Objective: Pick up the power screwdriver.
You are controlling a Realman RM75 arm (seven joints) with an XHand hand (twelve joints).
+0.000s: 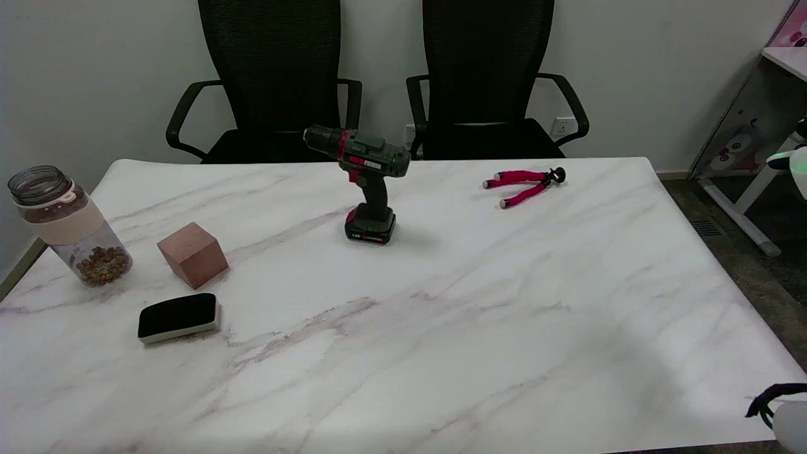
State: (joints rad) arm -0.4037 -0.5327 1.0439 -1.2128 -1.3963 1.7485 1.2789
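Note:
The power screwdriver (367,183) stands upright on its battery base near the middle back of the marble table (441,328). Its body is dark green with red trim, and the chuck points left. A bit of the right arm (785,413) shows at the lower right corner, a white shell with a black cable. My right hand shows only as a sliver at the right edge.
A pink and black mini tripod (524,184) lies at the back right. At the left stand a clear jar (66,226) with brown bits, a reddish wooden cube (192,254) and a black eraser pad (178,317). Two black office chairs (485,82) stand behind the table.

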